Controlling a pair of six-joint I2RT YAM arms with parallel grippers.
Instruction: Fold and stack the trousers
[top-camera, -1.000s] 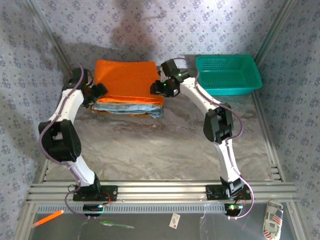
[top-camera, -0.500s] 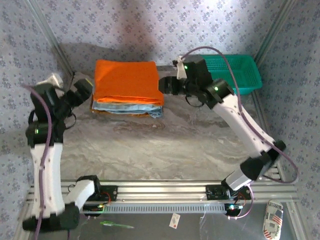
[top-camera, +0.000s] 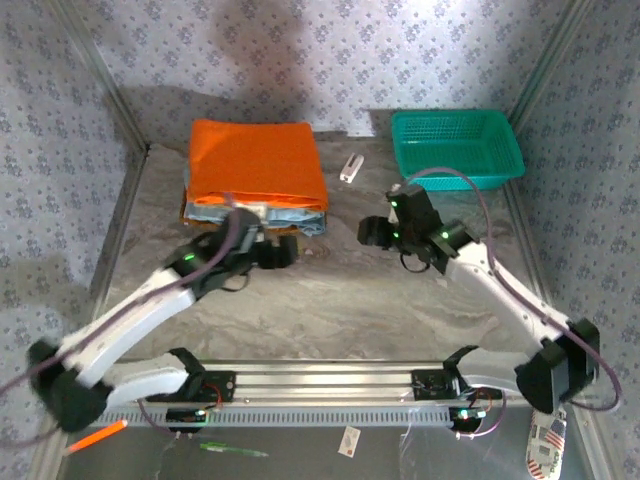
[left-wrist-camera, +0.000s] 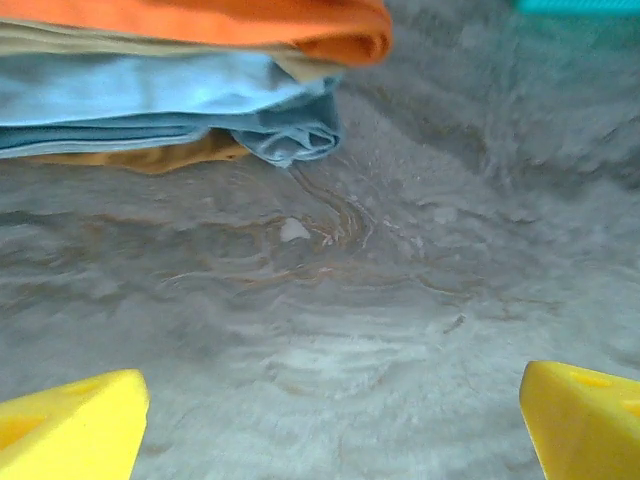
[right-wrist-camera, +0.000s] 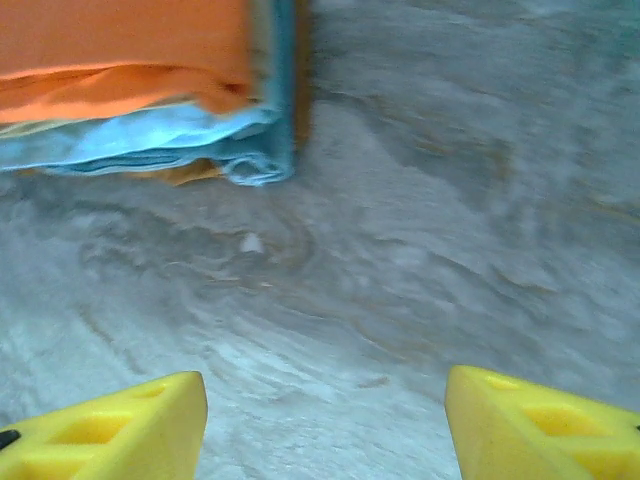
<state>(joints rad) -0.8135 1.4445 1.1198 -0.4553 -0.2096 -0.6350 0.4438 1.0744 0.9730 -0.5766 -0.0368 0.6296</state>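
Looking at trousers (top-camera: 252, 158) first: folded into a neat rectangle, lying topmost on pile toward far-left corner of table (top-camera: 330, 300), edges approx. square w/ layers below. Underneath, per left wrist view: tan cloth (left-wrist-camera: 100, 42), then light blue cloth (left-wrist-camera: 150, 100), then a mustard-ish layer (left-wrist-camera: 160, 157) touching table. Can't ID that bottom layer.

Moving outward, toward table centre: left tool (left-wrist-camera: 325, 420), spread wide, nothing btwn yellow fingertips (left-wrist-camera: 70, 425), gripping nothing, high over bare table just off pile's near-right corner. Right tool (right-wrist-camera: 320, 425) likewise wide apart and empty-handed, facing same corner of pile from the right, apart from fabric. No contact w/ trousers by either.

Further out: small white item (top-camera: 351, 167) on table btwn pile and teal basket (top-camera: 450, 183), too small to ID. Basket at far-right corner, well apart from pile.

Judging step in hand: appears folded and stacked already, so prob. release/clear-off stage, i.e. tail end of task. No sign of a leg hanging loose or a layer sliding off, as far as top view tells.

Judging next move: little needed beyond lifting both tools clear w/o snagging light blue fold poking out at pile's near-right corner. Poss. also a check that top layer sits square. If tidy-up wanted: light press from above, not a pinch at an edge. Risk otherwise: dragging soft fabric, skewing whole pile.
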